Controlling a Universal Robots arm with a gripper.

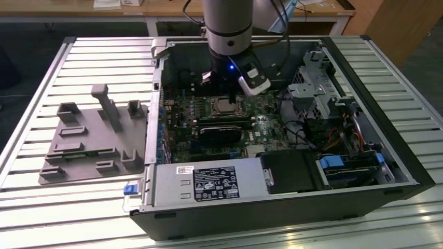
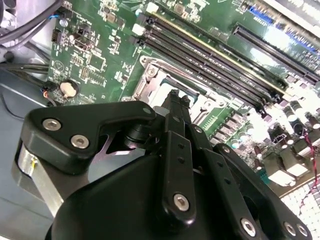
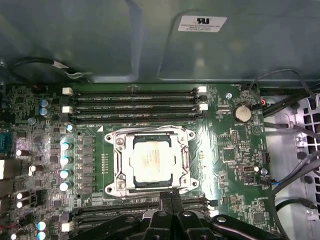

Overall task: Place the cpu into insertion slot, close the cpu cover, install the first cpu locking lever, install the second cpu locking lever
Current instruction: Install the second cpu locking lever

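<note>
Near edge of the open computer case [image 1: 387, 171]: a grey metal power supply box [image 1: 204, 184] with a printed label, and to the exterior view's right a black drive bay [image 1: 294, 171] with blue tabs. Left of the case, on the slatted metal table [image 1: 41, 83], lies a grey moulded fixture tray [image 1: 93, 142] with upright posts, matte. Farther in, the green motherboard [image 3: 235, 150], densely studded with small components and a coin cell [image 3: 242, 113]. The cpu [image 3: 152, 161], dull silver square top, sits in the insertion slot [image 3: 121, 176]; the cpu cover [image 3: 186, 159], a thin silvery frame plate, lies down around it, its window showing the chip. Whether the locking levers are latched is hard to make out. Long black memory slots [image 3: 135, 100] run just beyond the socket. The gripper [image 3: 169, 200], black jointed links with bright screw heads, hangs just over the socket's near edge; fingers pressed together, tips meeting, nothing held. In the second wrist view its body hides most of the socket. The arm's grey column [image 1: 229, 23] is cut off at the top in the exterior view.
</note>
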